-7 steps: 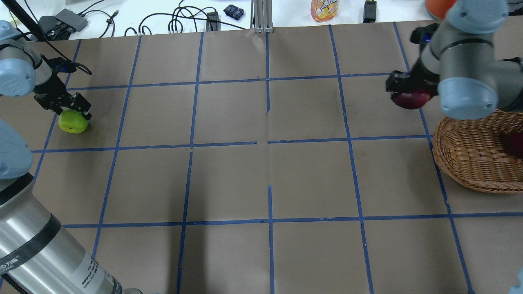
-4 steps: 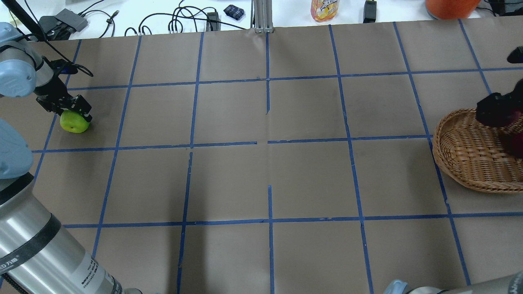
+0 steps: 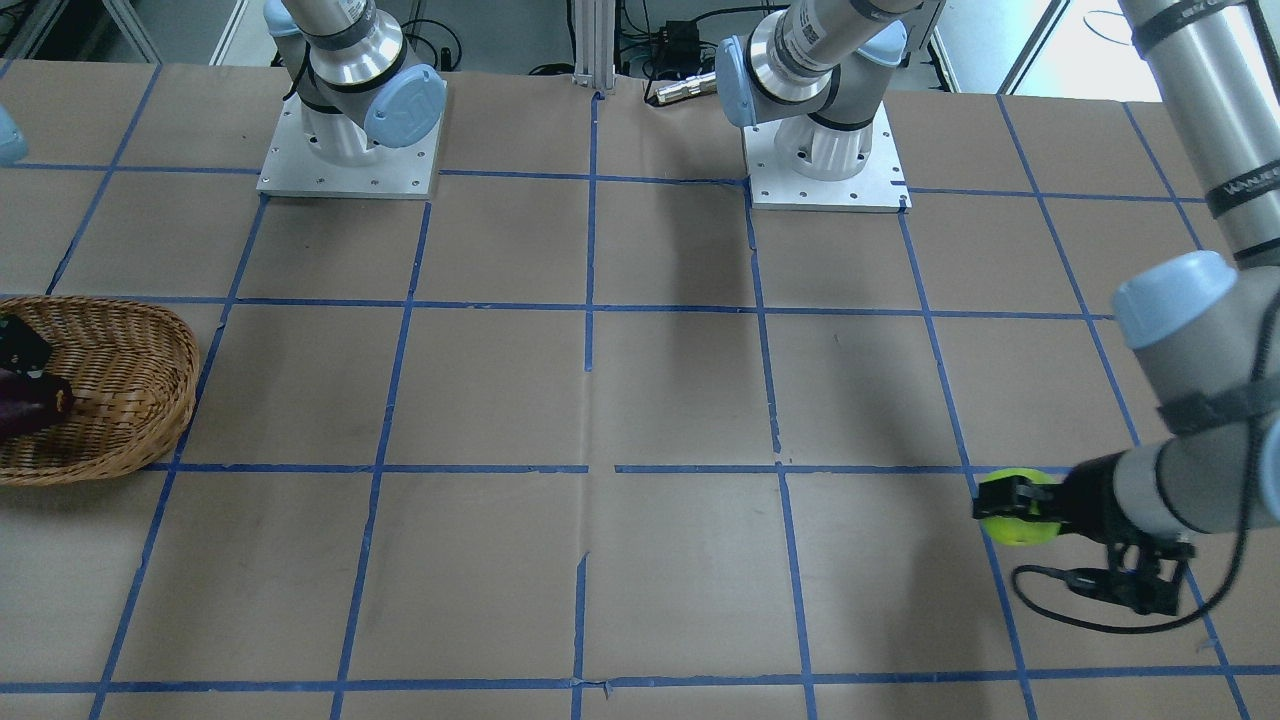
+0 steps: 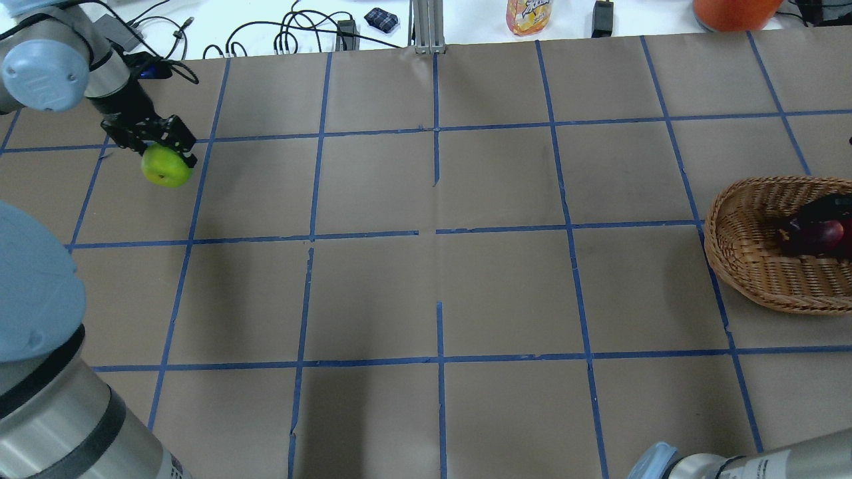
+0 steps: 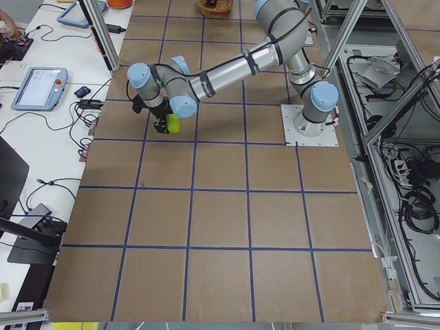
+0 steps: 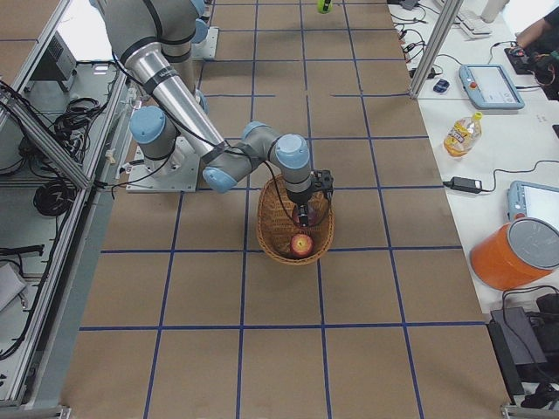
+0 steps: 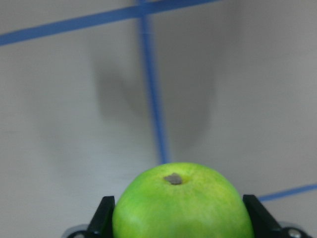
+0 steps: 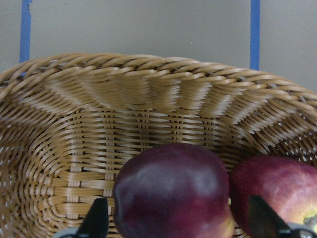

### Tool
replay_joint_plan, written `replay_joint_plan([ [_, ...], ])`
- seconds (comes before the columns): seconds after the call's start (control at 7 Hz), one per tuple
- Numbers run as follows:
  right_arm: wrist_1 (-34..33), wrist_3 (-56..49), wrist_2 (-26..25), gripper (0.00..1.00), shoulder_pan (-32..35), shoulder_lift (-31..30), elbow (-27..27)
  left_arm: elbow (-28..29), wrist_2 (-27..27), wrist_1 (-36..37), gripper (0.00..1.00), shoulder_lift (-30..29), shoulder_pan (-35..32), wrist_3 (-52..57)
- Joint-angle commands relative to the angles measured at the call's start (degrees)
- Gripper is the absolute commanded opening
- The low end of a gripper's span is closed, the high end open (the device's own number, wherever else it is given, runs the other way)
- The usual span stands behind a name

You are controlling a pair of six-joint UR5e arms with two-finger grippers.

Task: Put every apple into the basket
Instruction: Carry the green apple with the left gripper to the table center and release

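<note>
My left gripper (image 4: 162, 152) is shut on the lime green apple (image 4: 166, 167) and holds it off the table at the far left; the apple is at the bottom middle of the left wrist view (image 7: 181, 203). The wicker basket (image 4: 745, 259) sits at the right edge. My right gripper (image 4: 815, 223) is down inside it. In the right wrist view the dark maroon apple (image 8: 171, 191) rests on the weave between the fingers (image 8: 98, 218), with a small gap on each side. The red apple (image 8: 282, 196) lies beside it in the basket (image 6: 301, 243).
Brown paper with a blue tape grid covers the table. Cables, a juice bottle (image 4: 529, 14) and an orange container (image 4: 732, 10) lie beyond the far edge. The two arm bases (image 3: 345, 150) stand at the near side.
My left gripper has closed on the green apple, lifted it and moved it right and away. My right gripper carried the maroon apple over the basket and lowered it inside.
</note>
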Motion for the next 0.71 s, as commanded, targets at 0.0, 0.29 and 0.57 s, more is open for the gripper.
replay_joint_plan([
  [0.0, 8.5, 2.0, 0.1, 1.0, 1.0, -6.5, -1.9, -4.8, -7.7, -3.5, 0.02, 5.4, -13.1, -19.6],
  [0.29, 13.5, 12.8, 0.0, 1.0, 11.8, -10.7, -4.0, -6.2, -7.9, 6.4, 0.02, 3.8, -26.1, -38.2],
  [0.57, 13.8, 30.3, -0.2, 1.0, 25.5, -11.1, -4.1, -10.8, -7.6, 23.9, 0.02, -0.4, -30.9, -49.1],
])
